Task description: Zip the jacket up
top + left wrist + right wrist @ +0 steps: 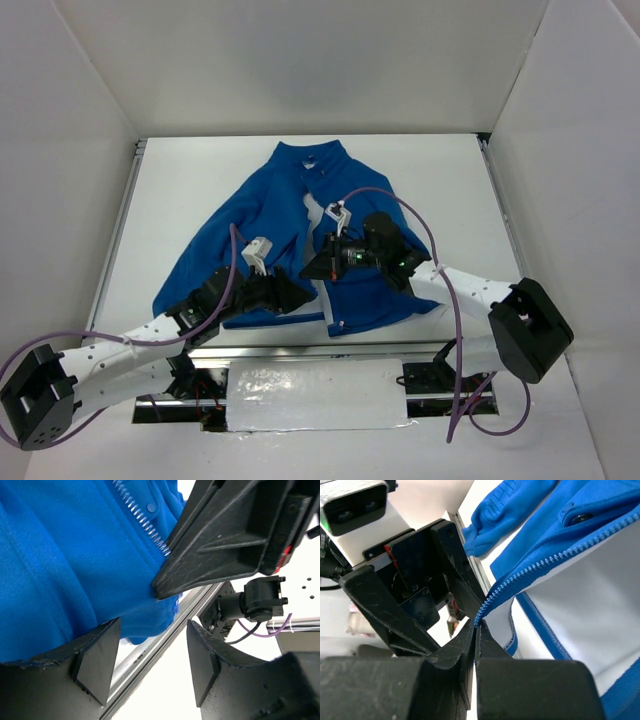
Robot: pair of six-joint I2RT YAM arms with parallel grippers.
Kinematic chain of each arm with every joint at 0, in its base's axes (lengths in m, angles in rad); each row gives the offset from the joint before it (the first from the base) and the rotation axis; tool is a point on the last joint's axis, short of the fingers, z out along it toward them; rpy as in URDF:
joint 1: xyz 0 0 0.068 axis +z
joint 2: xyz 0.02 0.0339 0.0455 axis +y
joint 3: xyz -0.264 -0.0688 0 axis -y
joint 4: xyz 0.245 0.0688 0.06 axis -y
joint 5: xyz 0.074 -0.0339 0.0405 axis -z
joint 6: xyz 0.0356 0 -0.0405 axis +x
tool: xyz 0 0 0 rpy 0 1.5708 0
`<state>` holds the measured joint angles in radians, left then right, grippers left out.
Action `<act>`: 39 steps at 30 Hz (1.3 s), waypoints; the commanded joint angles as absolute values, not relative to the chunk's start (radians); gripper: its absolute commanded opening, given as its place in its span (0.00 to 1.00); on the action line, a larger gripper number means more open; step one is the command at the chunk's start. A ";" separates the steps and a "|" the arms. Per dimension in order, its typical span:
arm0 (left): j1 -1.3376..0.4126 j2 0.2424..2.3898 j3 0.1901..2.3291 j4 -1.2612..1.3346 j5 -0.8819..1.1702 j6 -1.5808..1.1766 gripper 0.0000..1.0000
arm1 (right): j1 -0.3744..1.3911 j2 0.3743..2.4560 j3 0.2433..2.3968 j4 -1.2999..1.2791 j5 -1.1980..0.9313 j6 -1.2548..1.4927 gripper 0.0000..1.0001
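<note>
The bright blue jacket [250, 225] lies spread on the white table, collar at the far side. Its front is parted, showing white lining [316, 215]. My right gripper [308, 272] is shut, and the blue zipper teeth [545, 562] run straight down into its closed tips [476, 622]. I cannot see the metal pull. My left gripper [300, 297] hangs open just beside it at the jacket's lower hem [145, 625], with nothing between its fingers [102, 655]. In the left wrist view the right gripper's tips pinch the end of the zipper's toothed edge.
An aluminium rail [175, 615] runs along the table's near edge right under both grippers. Purple cables [400, 200] loop over the jacket's right side. White walls enclose the table on three sides. A white padded block [315, 395] sits between the arm bases.
</note>
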<state>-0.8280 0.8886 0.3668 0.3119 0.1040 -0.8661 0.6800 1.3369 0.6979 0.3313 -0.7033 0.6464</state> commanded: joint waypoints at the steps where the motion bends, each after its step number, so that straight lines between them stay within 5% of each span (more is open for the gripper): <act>1: -0.824 0.887 0.394 0.391 0.106 -0.848 0.68 | 0.687 1.301 0.670 0.451 -0.723 0.736 0.00; 7: -0.821 0.858 0.377 0.434 0.115 -0.845 0.80 | 0.695 1.321 0.589 0.580 -0.681 0.845 0.00; 13: -0.816 0.874 0.357 0.474 0.141 -0.848 0.74 | 0.710 1.322 0.531 0.716 -0.627 0.954 0.00; 22: -0.815 0.792 0.390 0.237 0.107 -0.848 0.95 | 0.710 1.298 0.543 0.649 -0.607 0.933 0.00; 34: -0.815 0.776 0.310 0.351 0.166 -0.884 0.82 | 0.739 1.358 0.534 0.885 -0.701 1.058 0.00; 39: -0.815 0.787 0.310 0.400 0.172 -0.871 0.63 | 0.741 1.370 0.532 0.891 -0.703 1.058 0.00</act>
<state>-0.8188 0.7879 0.3115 0.3103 0.1616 -0.8715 0.7269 1.3628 0.5091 0.7937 -0.6590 1.0462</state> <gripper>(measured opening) 0.660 0.015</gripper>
